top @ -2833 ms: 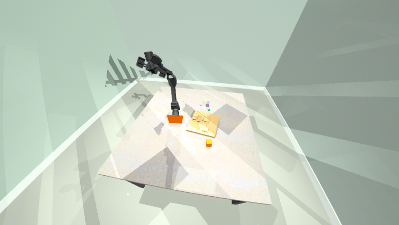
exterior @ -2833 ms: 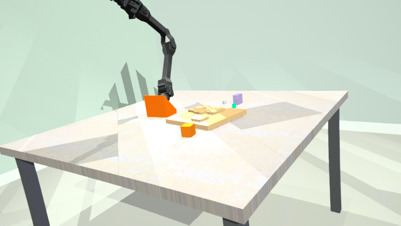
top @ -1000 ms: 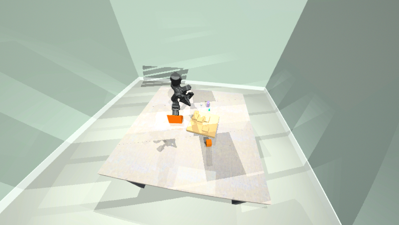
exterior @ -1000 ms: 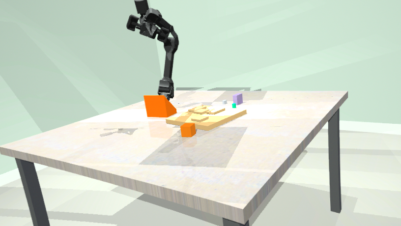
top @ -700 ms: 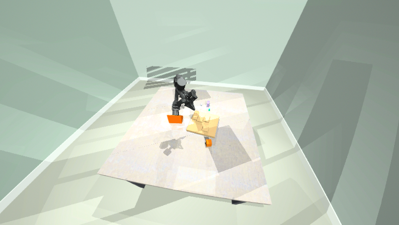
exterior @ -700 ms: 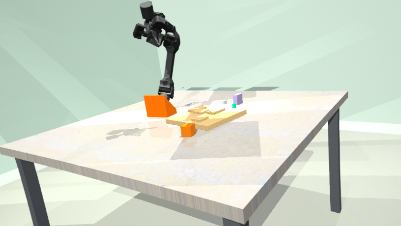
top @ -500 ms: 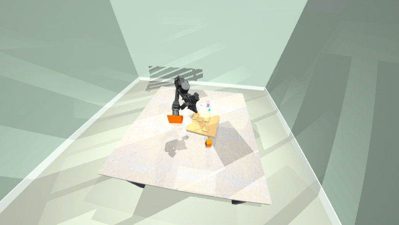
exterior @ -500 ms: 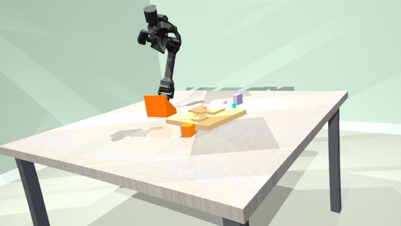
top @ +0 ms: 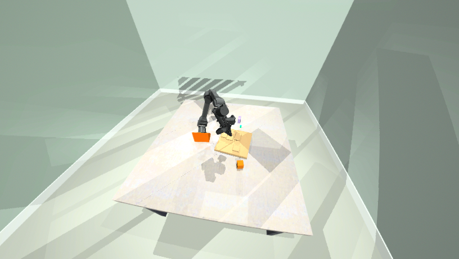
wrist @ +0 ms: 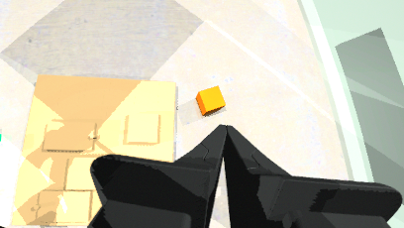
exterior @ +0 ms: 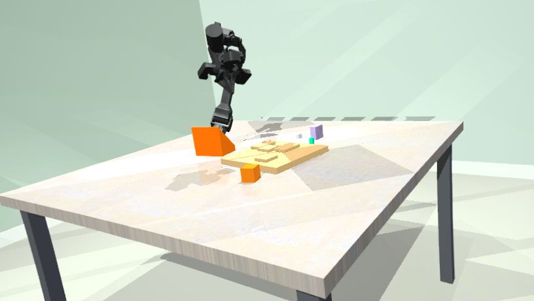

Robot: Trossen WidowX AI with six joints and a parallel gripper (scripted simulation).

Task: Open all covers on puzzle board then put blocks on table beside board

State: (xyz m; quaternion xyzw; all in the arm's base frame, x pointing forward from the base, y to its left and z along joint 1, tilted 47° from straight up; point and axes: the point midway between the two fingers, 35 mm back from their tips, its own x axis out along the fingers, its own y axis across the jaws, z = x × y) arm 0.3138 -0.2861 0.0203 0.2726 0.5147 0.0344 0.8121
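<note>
The tan puzzle board [top: 246, 141] [exterior: 312, 148] [wrist: 99, 94] lies flat on the table. One square cover [top: 236, 148] [exterior: 266, 158] [wrist: 142, 129] sits apart from the others. A wider cover [wrist: 70, 136] has a small pin-like mark at its edge. Two more covers, a middle one [wrist: 81, 173] and a corner one [wrist: 64, 205], lie close together beside it. No block or open well can be made out on the board. My gripper [top: 230, 134] [exterior: 232, 91] [wrist: 225, 131] is shut and empty, raised above the table, pointing down.
An orange cube [top: 239, 164] [exterior: 250, 173] [wrist: 211, 100] stands near the board's front edge. A large orange wedge [top: 201, 137] [exterior: 209, 142] stands left of the board, by the arm's base. Behind the board are a purple block [top: 239, 119] [exterior: 316, 132], a small teal piece [top: 240, 126] [exterior: 311, 141] and a small pale cube [exterior: 298, 136].
</note>
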